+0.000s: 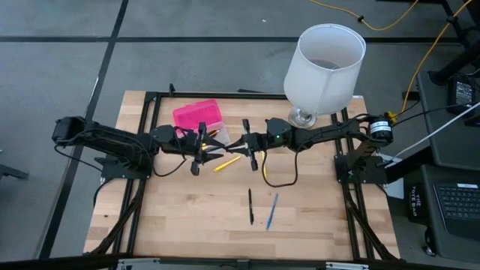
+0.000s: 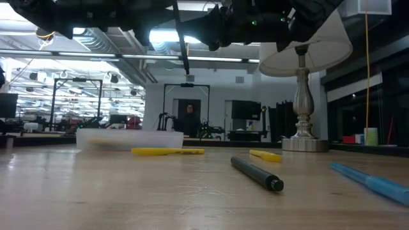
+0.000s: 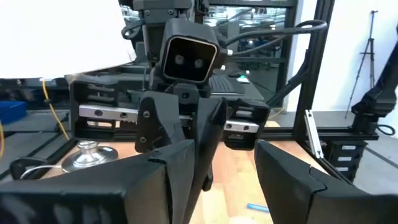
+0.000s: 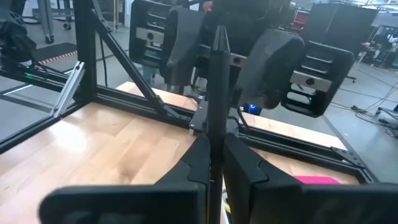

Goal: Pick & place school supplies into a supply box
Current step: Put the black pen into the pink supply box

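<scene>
Both grippers hover face to face above the table's middle. My right gripper [image 1: 250, 145] [image 4: 213, 149] is shut on a thin black pen [image 4: 216, 81]. My left gripper [image 1: 199, 148] [image 3: 224, 180] is open right in front of it, and its two fingers show either side of the pen's pointed end [image 4: 217, 36]. In the low view the pen's shaft [image 2: 184, 51] hangs below the arms. The supply box [image 1: 198, 115] rests flat on the table behind the left gripper, pink lid open, and its clear base [image 2: 128, 138] shows low. A yellow pencil [image 1: 227, 163], a black pen [image 1: 250, 206] and a blue pen [image 1: 271, 211] lie on the wood. My right gripper pinches the black pen's shaft [image 4: 214, 127] between its two shut fingers [image 4: 193, 168], which come level from the table's right. The pen crosses the fingers and stands roughly upright. It is lifted clear of the table, with its pointed end toward the left gripper.
A large white lampshade [image 1: 324, 64] on a metal foot [image 1: 304, 116] stands at the table's far right, close behind the right arm. A second yellow pencil [image 2: 265, 154] lies near the first. Bare wood spreads along the near edge around the black and blue pens.
</scene>
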{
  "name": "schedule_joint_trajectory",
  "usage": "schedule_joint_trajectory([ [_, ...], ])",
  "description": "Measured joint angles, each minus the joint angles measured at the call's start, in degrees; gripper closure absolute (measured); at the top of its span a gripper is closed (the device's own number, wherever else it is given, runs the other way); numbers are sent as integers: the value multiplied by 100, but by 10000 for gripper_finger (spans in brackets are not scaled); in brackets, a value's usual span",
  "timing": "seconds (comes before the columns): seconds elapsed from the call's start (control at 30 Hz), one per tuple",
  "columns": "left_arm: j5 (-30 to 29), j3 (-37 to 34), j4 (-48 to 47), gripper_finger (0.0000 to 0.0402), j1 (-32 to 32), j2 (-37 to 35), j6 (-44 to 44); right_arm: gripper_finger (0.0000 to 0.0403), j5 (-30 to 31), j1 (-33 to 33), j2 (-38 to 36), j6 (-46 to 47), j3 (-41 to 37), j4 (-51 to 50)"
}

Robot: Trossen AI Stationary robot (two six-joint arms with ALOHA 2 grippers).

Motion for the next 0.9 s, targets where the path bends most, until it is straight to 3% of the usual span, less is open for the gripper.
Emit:
schedule_joint_trajectory([
  [0.67,-32,0,249,243,28,-2,262,376,-16,-83,204,20,347,-24],
  [0.9,-69,2,216,262,31,-4,421,376,-11,-90,204,18,345,-28],
])
